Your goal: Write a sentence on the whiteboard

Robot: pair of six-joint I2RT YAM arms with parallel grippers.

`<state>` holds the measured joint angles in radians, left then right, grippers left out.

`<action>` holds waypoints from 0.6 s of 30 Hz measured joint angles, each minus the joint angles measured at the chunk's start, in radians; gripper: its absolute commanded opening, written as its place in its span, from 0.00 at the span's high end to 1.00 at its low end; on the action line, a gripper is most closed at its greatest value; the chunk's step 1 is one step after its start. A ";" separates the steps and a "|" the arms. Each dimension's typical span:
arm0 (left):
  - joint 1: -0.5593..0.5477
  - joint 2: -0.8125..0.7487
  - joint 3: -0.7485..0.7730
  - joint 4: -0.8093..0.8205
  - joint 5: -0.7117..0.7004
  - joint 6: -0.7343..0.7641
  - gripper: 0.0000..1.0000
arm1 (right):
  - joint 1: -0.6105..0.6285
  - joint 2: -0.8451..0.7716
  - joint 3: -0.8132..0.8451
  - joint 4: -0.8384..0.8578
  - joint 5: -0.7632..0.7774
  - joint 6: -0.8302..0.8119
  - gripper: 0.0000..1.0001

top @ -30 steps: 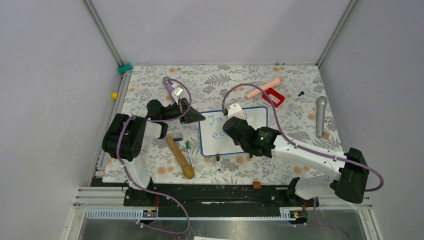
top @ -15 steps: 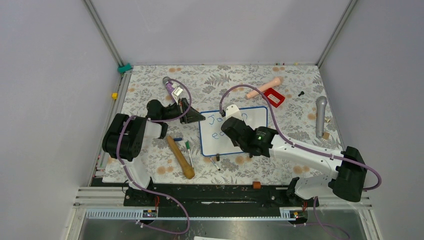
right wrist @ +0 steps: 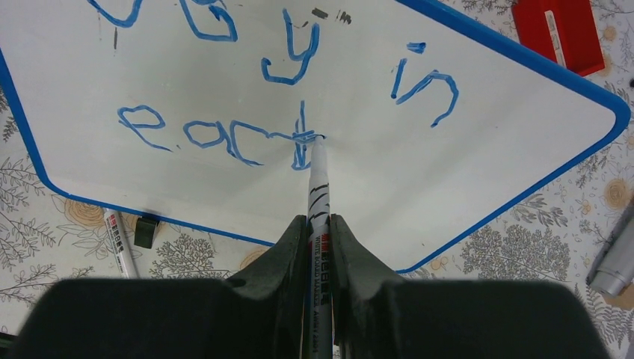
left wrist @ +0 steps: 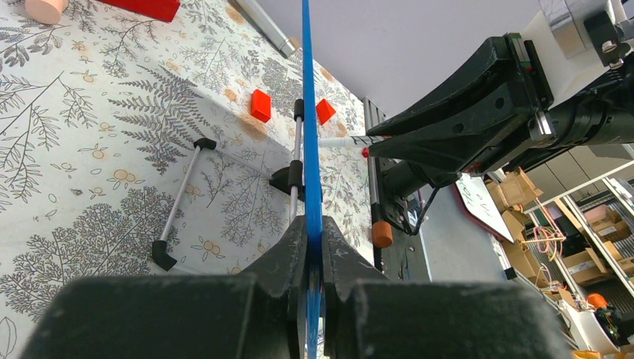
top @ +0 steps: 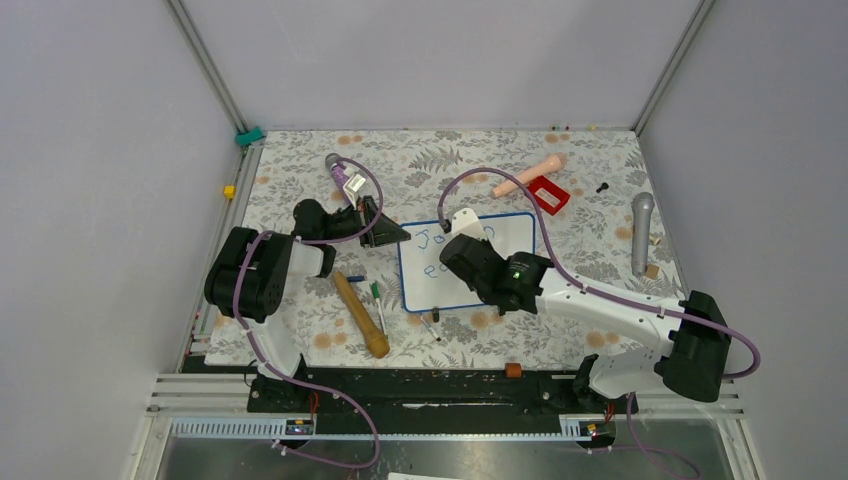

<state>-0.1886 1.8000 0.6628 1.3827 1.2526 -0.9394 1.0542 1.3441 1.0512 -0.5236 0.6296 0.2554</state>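
Note:
The whiteboard [top: 515, 235], white with a blue frame, is held up above mid-table. My left gripper [top: 400, 236] is shut on its left edge; in the left wrist view the blue frame [left wrist: 308, 112] runs edge-on between the closed jaws of this gripper [left wrist: 312, 224]. Over the board, my right gripper [top: 450, 252] is shut on a white marker [right wrist: 318, 187], which sticks out from between its jaws [right wrist: 319, 221]. The marker's tip touches the board at the last stroke of the second line. The sentence [right wrist: 291, 60] reads "Joy in" on top in blue, with "eac" and an upright stroke below.
A wooden pestle [top: 361, 315] and a green pen [top: 377, 300] lie left of the board. Another marker [right wrist: 119, 243] rests by the board's near edge. A red piece [top: 548, 193] and a peach cylinder [top: 528, 176] sit behind it, a grey microphone [top: 641, 232] at the right.
My right gripper has shifted slightly left and away over the board with the marker. The left gripper and the board have not moved.

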 measured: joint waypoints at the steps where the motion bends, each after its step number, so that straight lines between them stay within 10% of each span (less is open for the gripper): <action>1: 0.000 0.000 0.000 0.000 0.000 0.000 1.00 | 0.000 0.000 0.000 -0.002 -0.003 -0.001 1.00; 18: 0.000 0.000 0.000 0.000 0.000 0.000 1.00 | 0.000 0.018 0.008 -0.063 -0.047 0.002 1.00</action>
<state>-0.1886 1.8000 0.6628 1.3827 1.2530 -0.9394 1.0542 1.3624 1.0588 -0.5869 0.5823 0.2573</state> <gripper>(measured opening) 0.055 0.189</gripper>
